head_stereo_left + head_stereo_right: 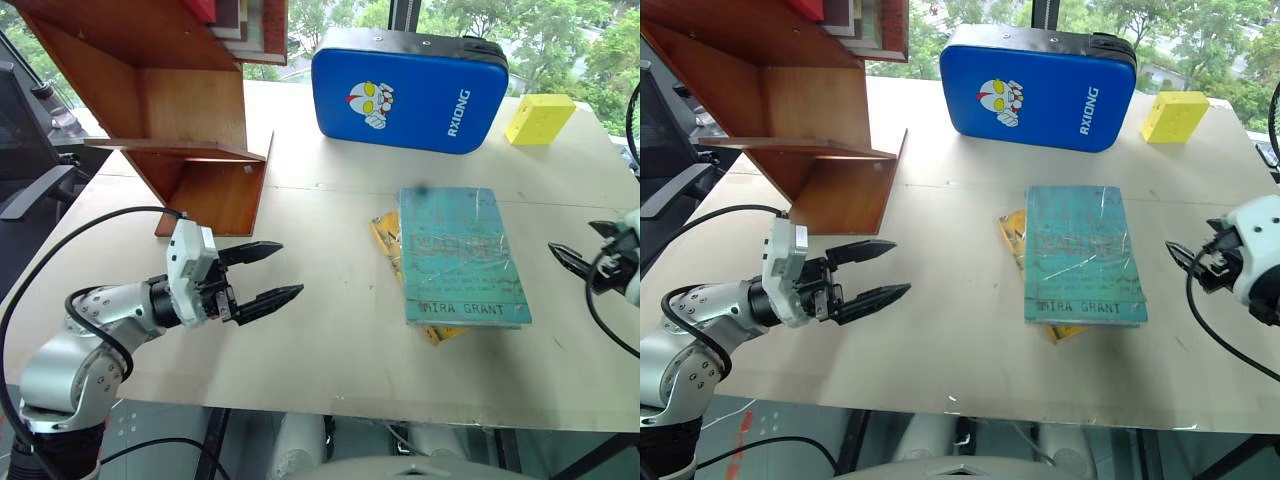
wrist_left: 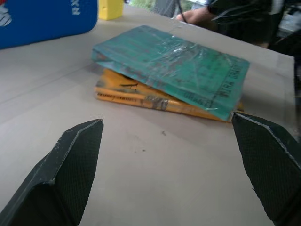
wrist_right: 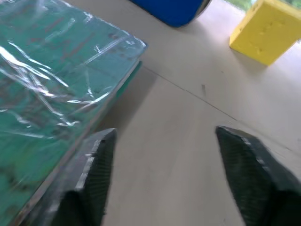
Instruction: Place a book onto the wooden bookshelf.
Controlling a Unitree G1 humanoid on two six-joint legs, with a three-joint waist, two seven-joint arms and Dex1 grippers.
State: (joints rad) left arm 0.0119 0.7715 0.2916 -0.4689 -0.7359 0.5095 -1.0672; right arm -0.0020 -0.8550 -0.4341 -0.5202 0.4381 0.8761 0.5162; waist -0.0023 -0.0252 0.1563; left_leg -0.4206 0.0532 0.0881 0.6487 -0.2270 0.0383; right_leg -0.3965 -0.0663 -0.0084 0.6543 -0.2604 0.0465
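Teal and glossy, the book (image 1: 463,257) lies flat on the table (image 1: 330,350), on top of a yellow book (image 2: 141,94), well apart from the wooden bookshelf (image 1: 190,110). Both the left gripper (image 1: 262,276) and the right gripper (image 1: 1188,262) have their fingers apart and hold nothing. The step seems to be the approach; next a gripper must close on the book's edge.

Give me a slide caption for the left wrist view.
Open left gripper faces the teal book, stacked on a yellow book on the table.
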